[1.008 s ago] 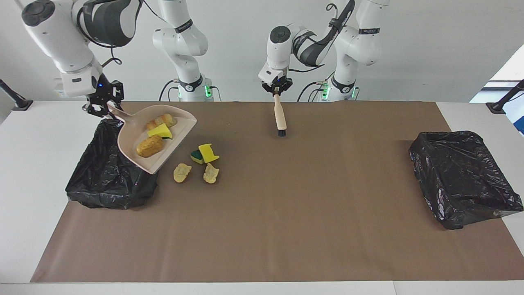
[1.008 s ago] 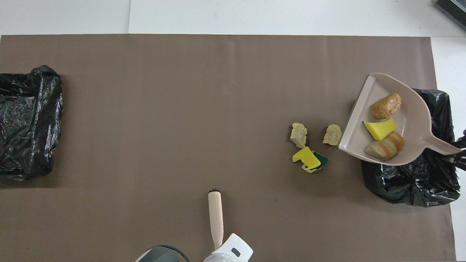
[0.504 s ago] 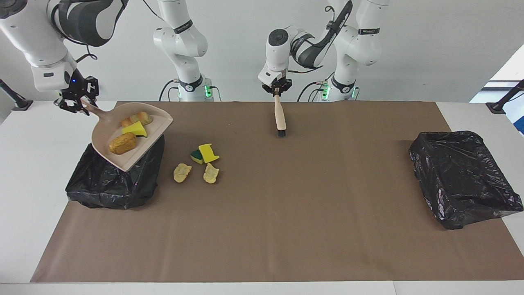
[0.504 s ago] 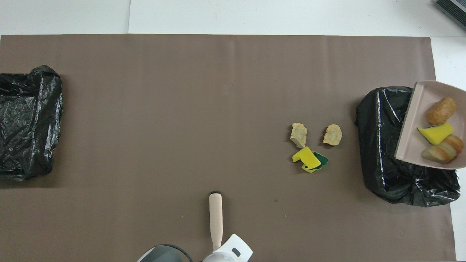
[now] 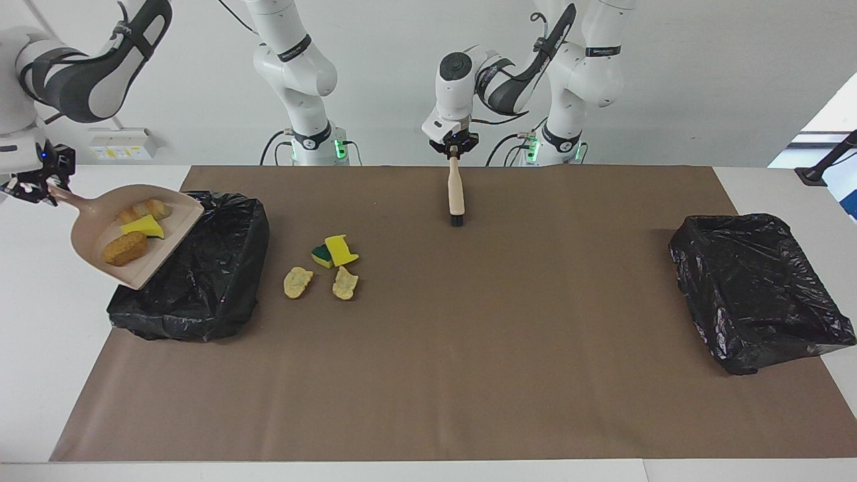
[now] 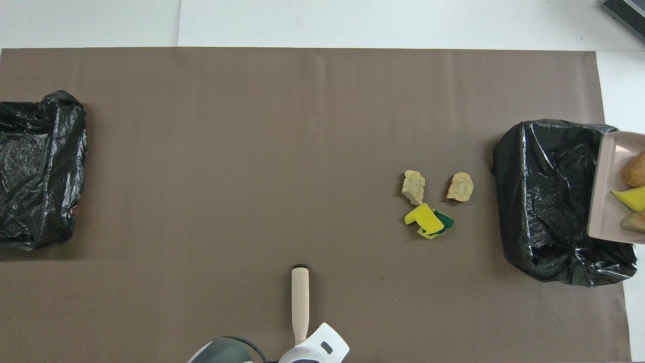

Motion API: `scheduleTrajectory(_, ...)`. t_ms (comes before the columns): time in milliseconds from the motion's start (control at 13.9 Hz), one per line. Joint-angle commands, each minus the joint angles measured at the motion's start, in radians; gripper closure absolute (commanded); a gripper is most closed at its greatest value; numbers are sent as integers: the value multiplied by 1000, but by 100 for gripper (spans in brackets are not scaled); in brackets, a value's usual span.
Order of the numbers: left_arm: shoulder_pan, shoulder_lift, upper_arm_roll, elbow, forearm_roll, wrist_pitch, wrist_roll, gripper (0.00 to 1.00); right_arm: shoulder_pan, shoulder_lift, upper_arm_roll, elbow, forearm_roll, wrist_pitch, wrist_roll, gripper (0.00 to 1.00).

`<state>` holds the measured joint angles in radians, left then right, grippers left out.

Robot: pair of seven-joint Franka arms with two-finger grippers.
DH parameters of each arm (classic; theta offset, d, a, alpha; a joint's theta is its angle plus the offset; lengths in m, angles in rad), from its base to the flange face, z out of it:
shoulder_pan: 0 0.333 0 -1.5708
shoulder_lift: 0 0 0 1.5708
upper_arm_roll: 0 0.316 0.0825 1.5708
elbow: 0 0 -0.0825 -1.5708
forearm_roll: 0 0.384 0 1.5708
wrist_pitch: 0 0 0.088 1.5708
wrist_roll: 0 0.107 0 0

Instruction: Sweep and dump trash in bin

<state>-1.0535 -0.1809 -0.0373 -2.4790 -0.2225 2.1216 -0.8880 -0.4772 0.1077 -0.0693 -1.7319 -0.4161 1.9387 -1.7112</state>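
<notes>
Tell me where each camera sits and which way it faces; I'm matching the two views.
Facing view: high across the table, facing the robots; both arms show, right tool holding the dustpan, left tool the brush.
Overhead view: above the robots' end, looking steeply down; only the left arm's wrist shows.
Shared: brush, loose scraps, both bins.

My dustpan (image 5: 127, 237) carries three trash scraps (image 5: 134, 229) beside the black-lined bin (image 5: 207, 268). Four scraps (image 5: 326, 266) lie clustered on the mat
</notes>
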Motion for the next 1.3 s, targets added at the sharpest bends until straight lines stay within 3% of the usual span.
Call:
scheduleTrajectory(0, 68, 53, 14, 98, -15, -72, 50, 51, 25, -14, 9, -14, -123, 3, -19, 100)
scheduleTrajectory(72, 93, 67, 14, 151, -6, -115, 85, 25, 31, -14, 13, -14, -139, 3, -19, 100)
scheduleTrajectory(144, 116, 81, 17, 210, 6, -165, 112, 16, 35, -13, 11, -14, -147, 3, -19, 100)
scheduleTrajectory(216, 162, 98, 17, 271, 40, -204, 125, 0, 38, -14, 13, -17, -176, 3, -18, 100)
scheduleTrajectory(576, 364, 89, 19, 510, 225, -326, 309, 0, 58, -20, 20, -41, -240, 9, 22, 100)
scheduleTrajectory(720, 476, 98, 19, 644, 247, -454, 459, 0, 78, -22, 20, -44, -289, 2, 65, 100)
scheduleTrajectory(1224, 786, 93, 27, 942, 250, -736, 845, 0, 97, -39, 19, -49, -323, -6, 67, 100)
